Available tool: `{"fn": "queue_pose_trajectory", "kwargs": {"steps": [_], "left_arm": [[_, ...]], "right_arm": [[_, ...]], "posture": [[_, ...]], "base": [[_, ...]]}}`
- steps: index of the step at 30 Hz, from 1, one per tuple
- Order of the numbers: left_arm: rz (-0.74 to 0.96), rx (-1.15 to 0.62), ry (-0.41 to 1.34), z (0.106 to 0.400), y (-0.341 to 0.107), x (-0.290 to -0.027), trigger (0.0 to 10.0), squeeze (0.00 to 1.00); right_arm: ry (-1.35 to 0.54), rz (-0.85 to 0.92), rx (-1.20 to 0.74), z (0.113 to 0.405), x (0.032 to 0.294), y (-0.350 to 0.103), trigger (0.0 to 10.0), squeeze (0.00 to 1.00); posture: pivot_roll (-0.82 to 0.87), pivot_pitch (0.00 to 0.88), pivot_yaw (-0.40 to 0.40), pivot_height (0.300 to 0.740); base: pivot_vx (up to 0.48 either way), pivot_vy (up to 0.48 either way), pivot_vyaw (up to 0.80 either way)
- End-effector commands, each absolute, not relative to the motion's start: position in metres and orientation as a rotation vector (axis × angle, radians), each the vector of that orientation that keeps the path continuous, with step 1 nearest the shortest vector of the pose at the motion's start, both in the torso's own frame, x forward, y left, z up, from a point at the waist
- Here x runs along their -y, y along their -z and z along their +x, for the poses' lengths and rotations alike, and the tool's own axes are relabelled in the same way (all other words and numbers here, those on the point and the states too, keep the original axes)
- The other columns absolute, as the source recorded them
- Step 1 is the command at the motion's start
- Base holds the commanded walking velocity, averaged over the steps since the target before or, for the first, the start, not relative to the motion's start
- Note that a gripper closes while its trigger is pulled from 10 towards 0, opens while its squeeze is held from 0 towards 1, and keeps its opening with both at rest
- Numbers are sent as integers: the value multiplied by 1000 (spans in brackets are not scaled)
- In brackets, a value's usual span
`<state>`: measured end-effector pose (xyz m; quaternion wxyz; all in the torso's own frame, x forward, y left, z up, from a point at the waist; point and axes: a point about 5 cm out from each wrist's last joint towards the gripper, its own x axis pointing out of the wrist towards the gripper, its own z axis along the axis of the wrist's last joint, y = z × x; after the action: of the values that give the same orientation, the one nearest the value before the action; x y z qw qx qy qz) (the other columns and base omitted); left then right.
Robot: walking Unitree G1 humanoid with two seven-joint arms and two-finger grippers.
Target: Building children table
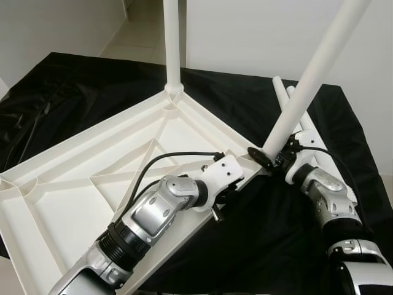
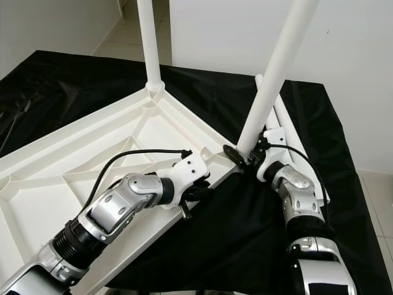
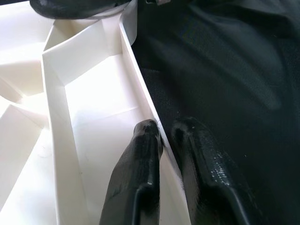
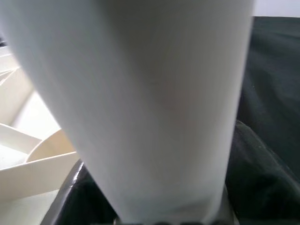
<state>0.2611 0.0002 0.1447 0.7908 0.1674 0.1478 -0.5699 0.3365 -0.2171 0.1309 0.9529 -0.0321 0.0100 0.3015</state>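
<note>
the tabletop [image 1: 92,184] lies upside down on a black cloth [image 1: 276,246], one leg [image 1: 172,43] upright at its 12 o'clock corner. left gripper [image 3: 161,136] pinches the rim, right gripper [image 1: 277,161] clamps a tilted second leg [image 1: 313,74] near the 3 o'clock corner. the tilt could jam or miss the socket, and pushing may skid the tabletop.

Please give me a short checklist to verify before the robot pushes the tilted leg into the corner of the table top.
1. Left gripper pinches the rim of the upside-down table top: ok.
2. Right gripper is closed on the tilted leg: ok.
3. Tilted leg stands vertical like the mounted leg: not ok, it leans.
4. Leg end sits in the corner socket: cannot tell, hidden.
5. Spare legs lie away on the black cloth: ok.
</note>
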Motion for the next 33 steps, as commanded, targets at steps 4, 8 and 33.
{"fn": "queue_pose_trajectory", "kwargs": {"steps": [4,8,33], "left_arm": [[374,-401,1268,255,-131,-1,10000,0],[372,-403,1270,255,-130,0,10000,0],[364,-412,1283,251,-129,1,10000,0]], "right_arm": [[-654,-64,-42,334,214,-125,0,0],[-684,-58,-48,331,212,-119,0,0],[-232,102,35,320,157,-131,10000,0]], "posture": [[-45,73,11,740],[-48,75,13,740],[-64,97,3,740]], "base": [[0,0,0],[0,0,0],[0,0,0]]}}
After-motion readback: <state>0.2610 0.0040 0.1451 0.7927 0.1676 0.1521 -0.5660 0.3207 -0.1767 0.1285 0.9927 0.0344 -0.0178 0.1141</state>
